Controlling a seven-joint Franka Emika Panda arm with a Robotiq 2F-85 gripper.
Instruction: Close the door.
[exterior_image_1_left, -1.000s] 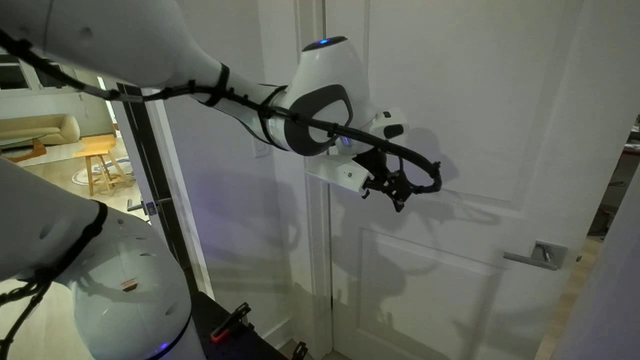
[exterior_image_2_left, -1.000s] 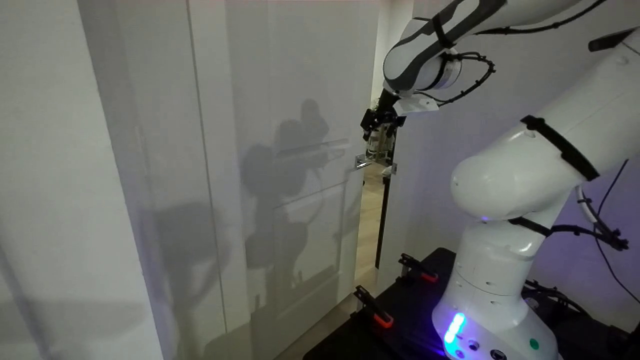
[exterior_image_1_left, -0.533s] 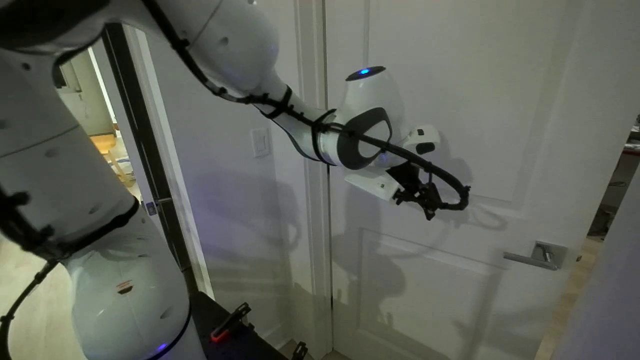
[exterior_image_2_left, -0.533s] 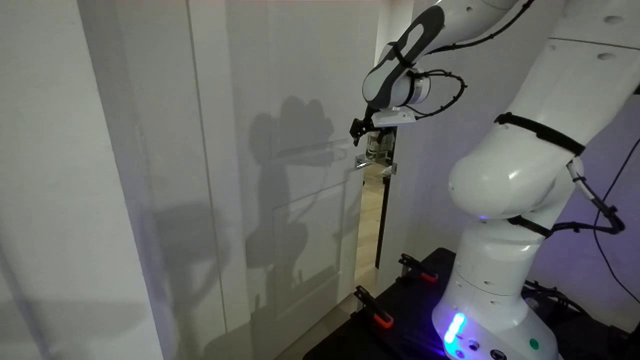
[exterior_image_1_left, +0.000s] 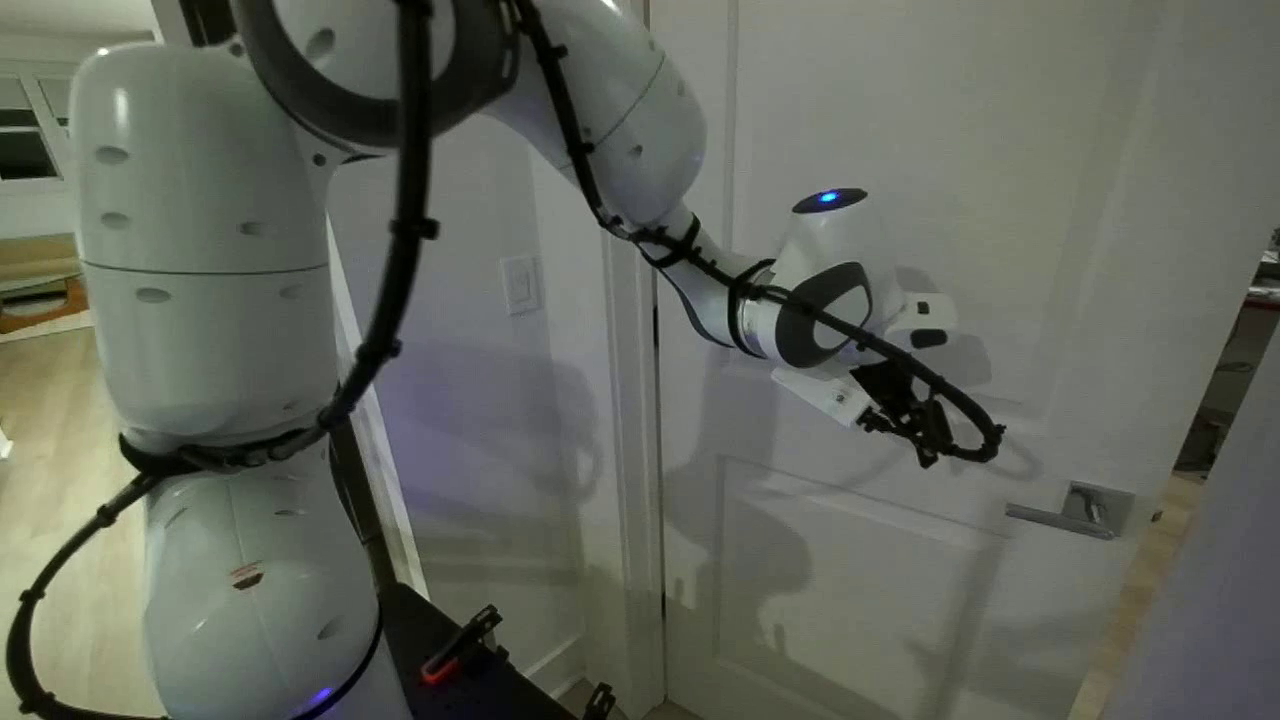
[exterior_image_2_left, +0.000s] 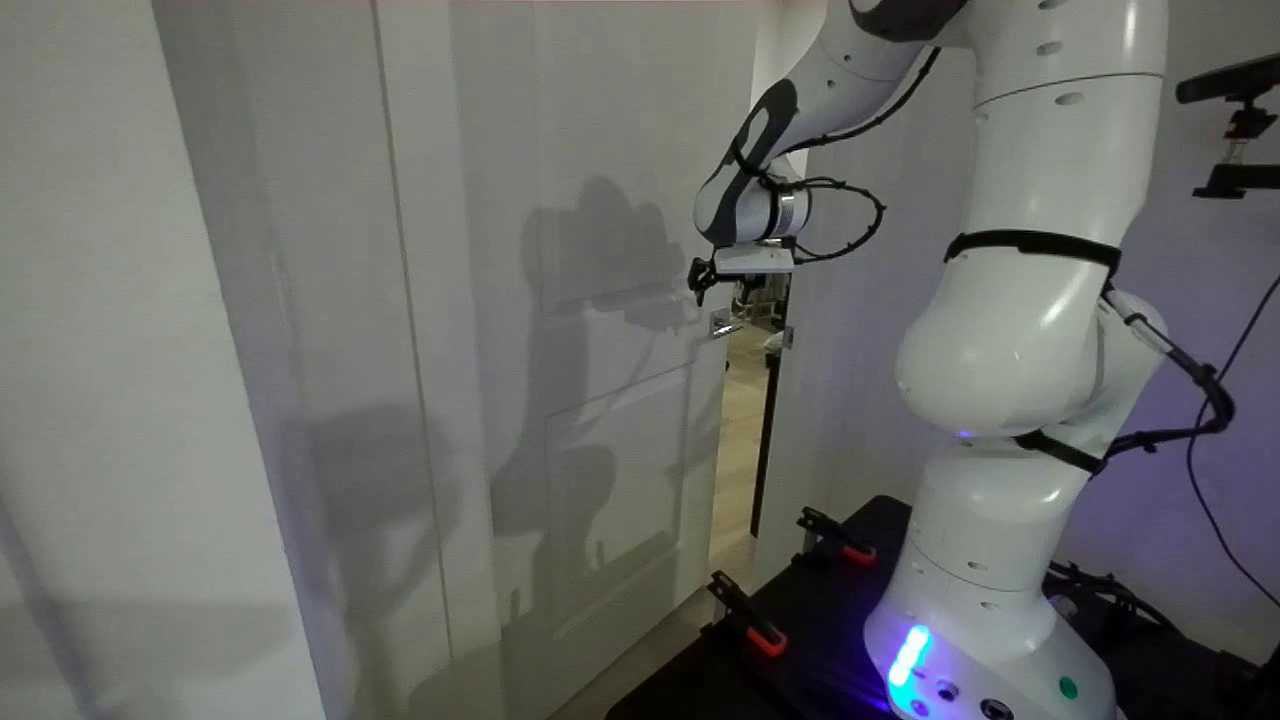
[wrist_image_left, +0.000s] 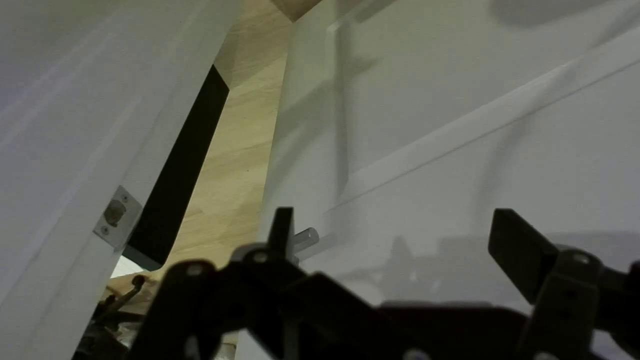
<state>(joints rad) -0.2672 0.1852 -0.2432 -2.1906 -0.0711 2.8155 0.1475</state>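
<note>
The tall white panelled door (exterior_image_1_left: 880, 570) stands ajar, with a gap along its handle edge. It also shows in an exterior view (exterior_image_2_left: 620, 480) and fills the right of the wrist view (wrist_image_left: 450, 130). Its silver lever handle (exterior_image_1_left: 1070, 515) sits on a metal plate near that edge; in the wrist view the lever's end (wrist_image_left: 306, 239) shows beside the left finger, the rest hidden behind it. My gripper (exterior_image_1_left: 915, 430) is in front of the door, above and to the hinge side of the handle. In the wrist view the gripper (wrist_image_left: 392, 225) is open, with nothing between its fingers.
The door frame with its metal strike plate (wrist_image_left: 117, 217) lies across the gap, where wooden floor (wrist_image_left: 240, 165) shows. A black table (exterior_image_2_left: 840, 640) with red-and-black clamps carries the arm. A wall with a switch plate (exterior_image_1_left: 520, 284) stands at the hinge side.
My gripper has moved along the door toward the handle side and lower, and the arm's links have swung with it. The door and its gap look the same.
</note>
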